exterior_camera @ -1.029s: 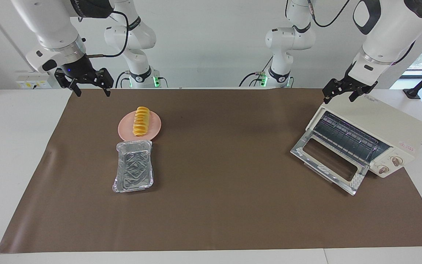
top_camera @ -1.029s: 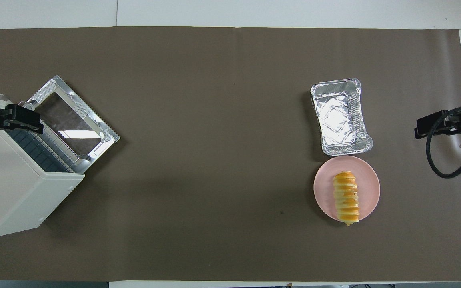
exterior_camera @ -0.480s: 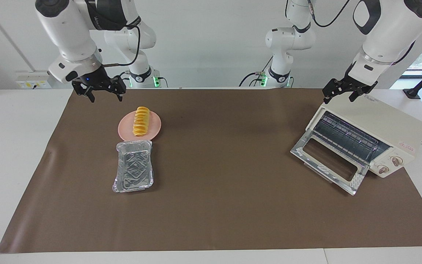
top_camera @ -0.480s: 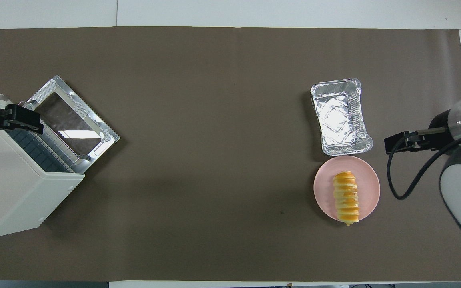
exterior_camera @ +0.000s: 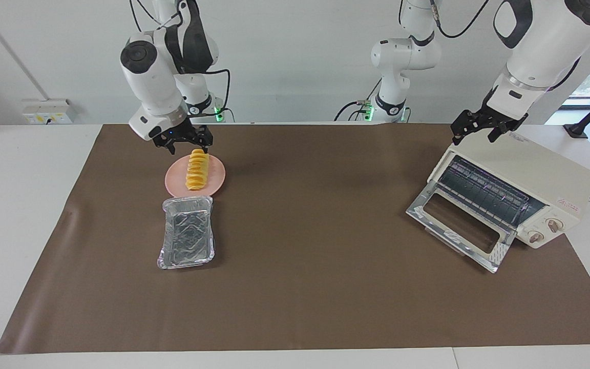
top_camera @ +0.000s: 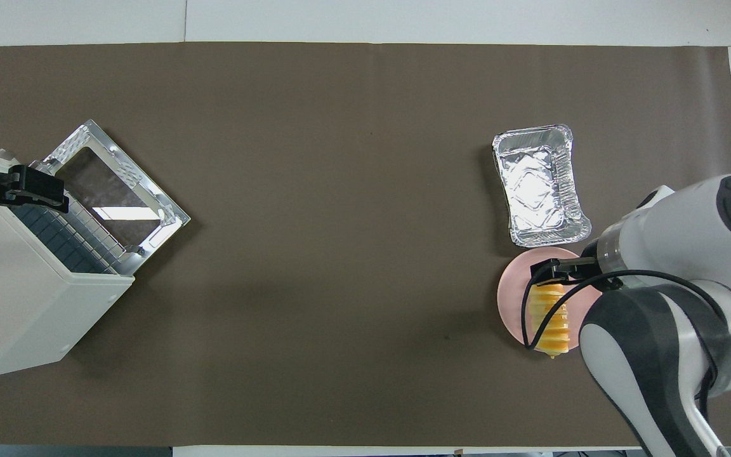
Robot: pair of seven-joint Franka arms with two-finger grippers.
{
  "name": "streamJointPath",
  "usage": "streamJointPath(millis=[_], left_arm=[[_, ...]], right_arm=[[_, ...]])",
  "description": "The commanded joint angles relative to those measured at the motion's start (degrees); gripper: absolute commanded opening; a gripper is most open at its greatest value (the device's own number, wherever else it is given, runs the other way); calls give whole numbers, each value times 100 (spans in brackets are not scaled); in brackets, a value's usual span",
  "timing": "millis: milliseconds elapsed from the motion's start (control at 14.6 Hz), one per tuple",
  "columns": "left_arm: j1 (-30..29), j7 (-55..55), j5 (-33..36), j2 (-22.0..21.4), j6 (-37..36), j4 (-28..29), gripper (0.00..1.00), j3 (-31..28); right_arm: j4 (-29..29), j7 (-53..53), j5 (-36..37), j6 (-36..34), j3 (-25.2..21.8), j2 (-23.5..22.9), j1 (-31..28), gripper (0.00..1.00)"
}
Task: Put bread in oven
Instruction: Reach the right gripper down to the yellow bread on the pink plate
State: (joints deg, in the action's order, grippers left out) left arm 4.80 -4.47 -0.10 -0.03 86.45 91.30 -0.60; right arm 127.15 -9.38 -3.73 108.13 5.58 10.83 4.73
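Two pincers hang open: right pincer [exterior_camera: 190, 145] over the bread [exterior_camera: 197, 169], left pincer [exterior_camera: 476, 133] over the oven [exterior_camera: 518, 192].

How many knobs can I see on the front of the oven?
2. Both sit on the panel beside the open door of the oven: one knob higher in the facing view, the other knob just below it. The overhead view shows none.

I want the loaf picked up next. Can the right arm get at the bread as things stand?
Probably yes: the right gripper hangs open over the bread, which lies uncovered on the pink plate.
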Motion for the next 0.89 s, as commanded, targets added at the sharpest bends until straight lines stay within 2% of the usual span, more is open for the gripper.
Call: streamJointPath(millis=[0,206,824], left_arm=[[-67,43,-69,-146,-14,125,100,16],[-67,43,-69,-146,-14,125,100,16],[-67,43,-69,-146,-14,125,100,16]], right_arm=[[853,-37,-224,707,-13,156,-25,100],[1259,-37,-234,1200,-13,104,-51,100],[1734,-38,-242,1833,-13,-143,-403,100]])
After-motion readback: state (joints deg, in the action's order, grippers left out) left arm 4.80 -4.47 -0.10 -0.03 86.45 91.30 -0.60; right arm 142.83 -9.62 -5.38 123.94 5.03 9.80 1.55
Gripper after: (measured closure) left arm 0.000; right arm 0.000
